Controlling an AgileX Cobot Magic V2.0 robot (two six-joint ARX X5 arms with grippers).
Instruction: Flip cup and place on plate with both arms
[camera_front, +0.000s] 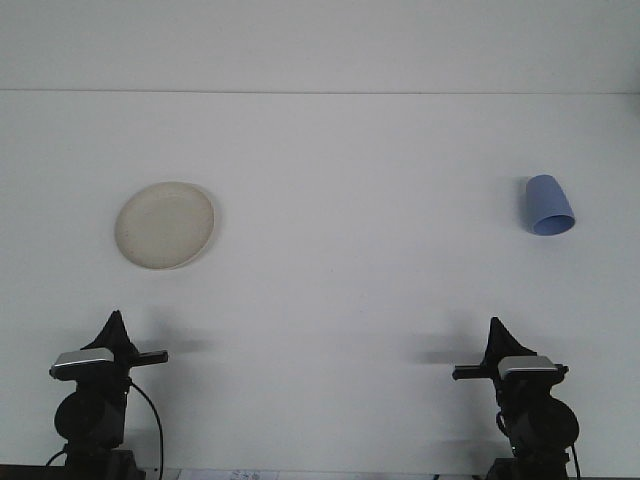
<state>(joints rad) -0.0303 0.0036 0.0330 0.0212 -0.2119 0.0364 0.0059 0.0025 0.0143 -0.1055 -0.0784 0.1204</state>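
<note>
My blue cup (549, 206) lies on its side on the counter (360, 270), far right, near the right arm (528, 400). The plate (165, 225) waits far left, by my left arm (95, 395). Jaws: both shut.

Two black arms, left arm (92, 400) and right arm (530, 400), carry silver-grey camera blocks and black cables.

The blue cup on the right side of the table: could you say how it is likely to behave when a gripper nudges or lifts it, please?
The blue cup looks small and thin-walled, so it is probably light and may slide if nudged. It appears to lie on its side, so it could roll. Its tapered, smooth-looking sides could let the fingers slip.
</note>
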